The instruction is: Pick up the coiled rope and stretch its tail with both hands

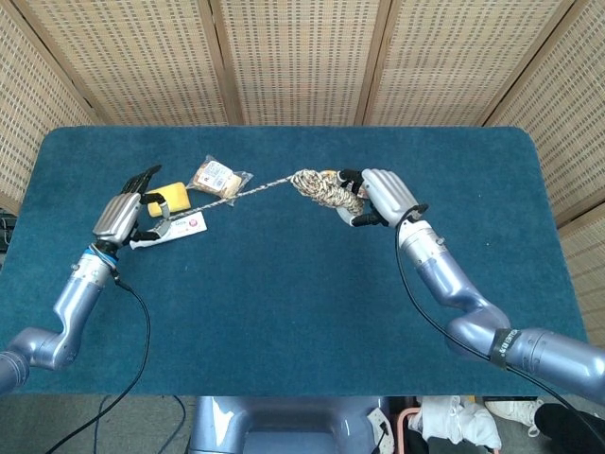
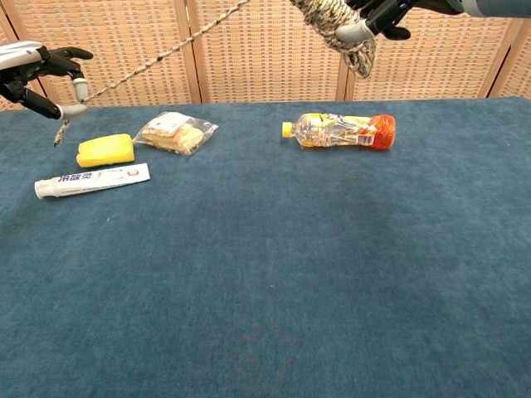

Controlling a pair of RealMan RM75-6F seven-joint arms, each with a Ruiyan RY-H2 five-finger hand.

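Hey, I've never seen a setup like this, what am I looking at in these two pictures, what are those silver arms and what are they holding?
These are two robot arms ending in humanlike hands. One picture looks down from the robot's head, the other looks forward from its chest. The right hand holds a coiled rope in the air. The left hand pinches the rope's tail, pulled nearly straight between them. On the blue table lie a drink bottle, a wrapped snack, a yellow sponge and a toothpaste tube.
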